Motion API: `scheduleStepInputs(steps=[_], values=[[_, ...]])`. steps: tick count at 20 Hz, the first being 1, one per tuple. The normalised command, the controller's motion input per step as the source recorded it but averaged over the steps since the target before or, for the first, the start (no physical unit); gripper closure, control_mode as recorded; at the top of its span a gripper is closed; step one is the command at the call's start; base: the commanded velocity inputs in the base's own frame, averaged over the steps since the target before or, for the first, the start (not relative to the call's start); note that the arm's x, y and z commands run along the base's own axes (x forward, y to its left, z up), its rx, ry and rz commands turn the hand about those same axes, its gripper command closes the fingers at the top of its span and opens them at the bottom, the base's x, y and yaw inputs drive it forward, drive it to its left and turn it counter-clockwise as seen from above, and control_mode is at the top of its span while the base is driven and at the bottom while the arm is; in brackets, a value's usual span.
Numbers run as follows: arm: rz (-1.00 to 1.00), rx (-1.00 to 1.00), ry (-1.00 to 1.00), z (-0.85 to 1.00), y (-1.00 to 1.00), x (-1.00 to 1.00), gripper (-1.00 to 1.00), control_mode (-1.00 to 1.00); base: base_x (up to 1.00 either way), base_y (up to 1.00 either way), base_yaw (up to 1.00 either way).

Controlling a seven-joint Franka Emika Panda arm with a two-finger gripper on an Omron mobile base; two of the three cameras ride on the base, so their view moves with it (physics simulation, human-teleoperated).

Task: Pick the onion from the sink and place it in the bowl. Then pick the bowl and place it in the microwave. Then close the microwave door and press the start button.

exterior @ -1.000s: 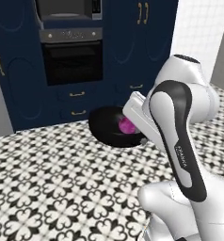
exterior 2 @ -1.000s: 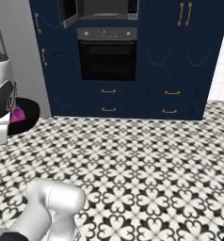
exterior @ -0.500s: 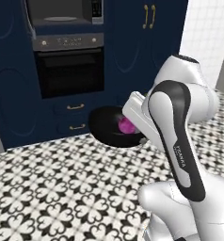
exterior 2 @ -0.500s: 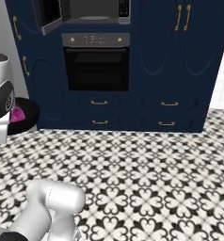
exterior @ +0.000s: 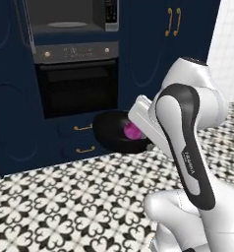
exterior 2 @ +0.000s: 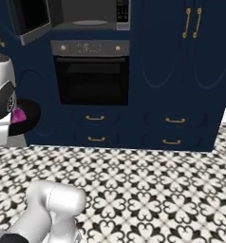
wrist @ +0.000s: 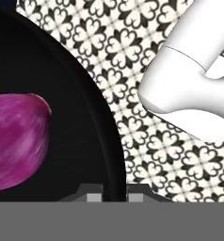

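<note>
Glossy black bowl (exterior: 116, 132) is carried in the air in front of the navy cabinets, with the magenta onion (exterior: 132, 131) lying inside it. In the hand view the bowl rim (wrist: 104, 132) runs straight down between the two fingertips, one pad (wrist: 92, 195) inside the rim and one outside, so the gripper (wrist: 110, 196) is clamped on the bowl's edge. The onion there sits on the bowl floor, left of the fingers, not touching them.

In the left base view the bowl is level with the drawers (exterior: 82, 129) under the oven (exterior: 75, 78), just left of the white wrist; the hand itself is visible at the bowl's rim. In the right base view the bowl (exterior 2: 32, 114) pokes out from behind the arm at the left edge, a sliver of onion (exterior 2: 18, 115) showing.

Microwave (exterior 2: 89, 16) is above the oven, cavity open with the round turntable (exterior 2: 89, 22) visible and the keypad panel (exterior 2: 122, 10) on its right. Microwave door (exterior 2: 30, 18) is swung open to the left, black glass facing out. The bowl is well below and left of the cavity.

Floor (exterior 2: 157, 185) is black-and-white patterned tile. Brass handles (exterior 2: 193, 21) on the tall cabinet doors to the right
</note>
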Motion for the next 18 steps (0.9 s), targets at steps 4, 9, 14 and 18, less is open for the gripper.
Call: scheduleStepInputs(steps=[4,9,14,18], values=[[0.00,0.00,0.00,0.00,0.00,0.00,1.00,1.00,1.00,-0.20,0.22],[0.00,0.00,0.00,0.00,0.00,0.00,1.00,1.00,0.94,-0.18,0.27],[0.00,0.00,0.00,0.00,0.00,0.00,1.00,1.00,0.84,-0.33,0.22],[0.00,0.00,0.00,0.00,0.00,0.00,1.00,1.00,0.73,-0.40,0.20]])
